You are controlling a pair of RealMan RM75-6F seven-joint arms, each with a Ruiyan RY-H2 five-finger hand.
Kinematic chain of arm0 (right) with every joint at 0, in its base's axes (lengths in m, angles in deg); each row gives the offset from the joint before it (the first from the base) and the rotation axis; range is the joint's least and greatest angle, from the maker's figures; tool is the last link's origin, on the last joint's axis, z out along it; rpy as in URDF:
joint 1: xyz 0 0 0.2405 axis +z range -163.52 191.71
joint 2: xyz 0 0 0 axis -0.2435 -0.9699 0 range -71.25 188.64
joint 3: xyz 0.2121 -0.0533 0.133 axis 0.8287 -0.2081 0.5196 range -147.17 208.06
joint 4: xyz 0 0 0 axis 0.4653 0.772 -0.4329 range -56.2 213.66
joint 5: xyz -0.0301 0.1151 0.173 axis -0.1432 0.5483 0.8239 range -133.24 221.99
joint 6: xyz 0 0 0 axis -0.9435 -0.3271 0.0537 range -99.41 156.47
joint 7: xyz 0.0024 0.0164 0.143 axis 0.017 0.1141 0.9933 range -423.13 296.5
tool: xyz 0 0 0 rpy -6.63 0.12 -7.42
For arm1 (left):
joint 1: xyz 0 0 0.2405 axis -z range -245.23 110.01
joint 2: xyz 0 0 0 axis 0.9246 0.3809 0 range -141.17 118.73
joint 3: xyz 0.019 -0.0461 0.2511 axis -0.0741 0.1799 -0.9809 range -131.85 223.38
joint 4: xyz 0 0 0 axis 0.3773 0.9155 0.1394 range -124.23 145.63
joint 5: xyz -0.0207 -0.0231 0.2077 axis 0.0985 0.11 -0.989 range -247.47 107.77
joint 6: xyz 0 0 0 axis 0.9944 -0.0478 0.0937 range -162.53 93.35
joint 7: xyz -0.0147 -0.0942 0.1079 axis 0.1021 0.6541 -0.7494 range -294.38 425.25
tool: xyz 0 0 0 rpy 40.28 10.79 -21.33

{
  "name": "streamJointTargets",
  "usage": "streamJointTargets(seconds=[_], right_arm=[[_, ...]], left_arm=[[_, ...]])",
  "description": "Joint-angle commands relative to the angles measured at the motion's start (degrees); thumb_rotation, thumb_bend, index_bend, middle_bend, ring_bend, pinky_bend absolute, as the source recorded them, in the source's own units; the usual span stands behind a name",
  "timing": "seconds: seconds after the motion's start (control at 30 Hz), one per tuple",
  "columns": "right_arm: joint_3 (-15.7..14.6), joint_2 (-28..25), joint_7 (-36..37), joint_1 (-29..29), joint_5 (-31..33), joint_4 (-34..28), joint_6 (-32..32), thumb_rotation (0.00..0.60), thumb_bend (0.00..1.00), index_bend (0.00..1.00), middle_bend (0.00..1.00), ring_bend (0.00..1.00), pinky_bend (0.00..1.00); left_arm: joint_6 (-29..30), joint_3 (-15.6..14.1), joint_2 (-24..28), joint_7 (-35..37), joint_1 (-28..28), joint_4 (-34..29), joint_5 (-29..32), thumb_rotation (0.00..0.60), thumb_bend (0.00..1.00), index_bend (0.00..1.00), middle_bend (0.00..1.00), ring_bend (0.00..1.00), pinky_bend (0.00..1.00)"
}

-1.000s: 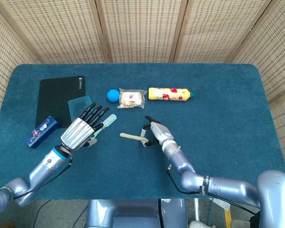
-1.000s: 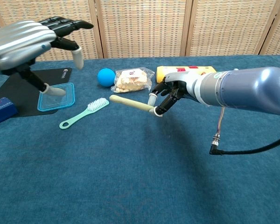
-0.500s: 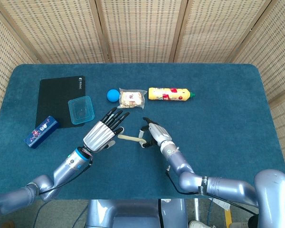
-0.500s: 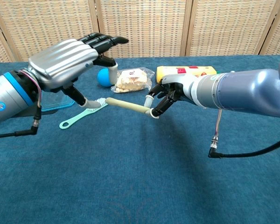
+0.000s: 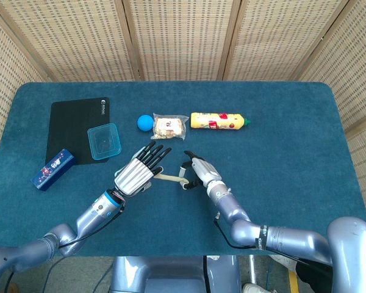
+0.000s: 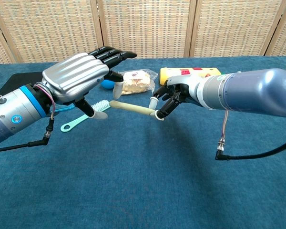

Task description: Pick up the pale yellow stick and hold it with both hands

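The right hand pinches the right end of the pale yellow stick, lifted just above the table. The left hand hovers spread wide at the free left end, holding nothing. A hard closing there risks levering the stick out of the light pinch.

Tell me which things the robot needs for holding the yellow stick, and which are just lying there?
Needed:
pale yellow stick, pinched at one end by the right hand
left hand, fingers spread over the stick's other end

Just lying there:
mint scrubbing brush
blue ball
snack bag
yellow bottle
clear blue box
black mat
small blue carton
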Motion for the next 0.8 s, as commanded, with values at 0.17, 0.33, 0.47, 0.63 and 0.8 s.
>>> streamJointTargets(seconds=[0.17,0.33,0.47,0.63,0.8], right_arm=[[-0.2,-0.4,0.9,0.0,-0.2,-0.1,0.6,0.600,0.67,0.72,0.07,0.00,0.00],[-0.2,-0.6,2.2,-0.2,-0.7,0.0,1.4,0.600,0.67,0.72,0.08,0.00,0.00],[-0.4,-0.8,2.9,-0.3,-1.2,0.1,2.1,0.600,0.67,0.72,0.08,0.00,0.00],[-0.7,-1.0,3.7,-0.4,-1.7,0.3,2.5,0.600,0.67,0.72,0.08,0.00,0.00],[-0.8,-1.3,4.3,-0.4,-2.1,0.3,2.7,0.600,0.67,0.72,0.08,0.00,0.00]], left_arm=[[2.0,-0.3,-2.9,1.0,0.7,4.3,0.4,0.600,0.13,0.56,0.00,0.00,0.00],[2.1,-0.4,-4.5,1.5,1.1,5.6,1.4,0.600,0.14,0.57,0.00,0.00,0.00],[2.1,-0.2,-5.6,1.2,1.6,6.0,2.1,0.600,0.16,0.57,0.00,0.00,0.00],[2.1,-0.2,-6.4,0.7,2.1,6.2,2.5,0.600,0.19,0.57,0.00,0.00,0.00],[2.0,-0.3,-6.6,-0.1,2.5,6.1,2.9,0.600,0.21,0.58,0.00,0.00,0.00]])
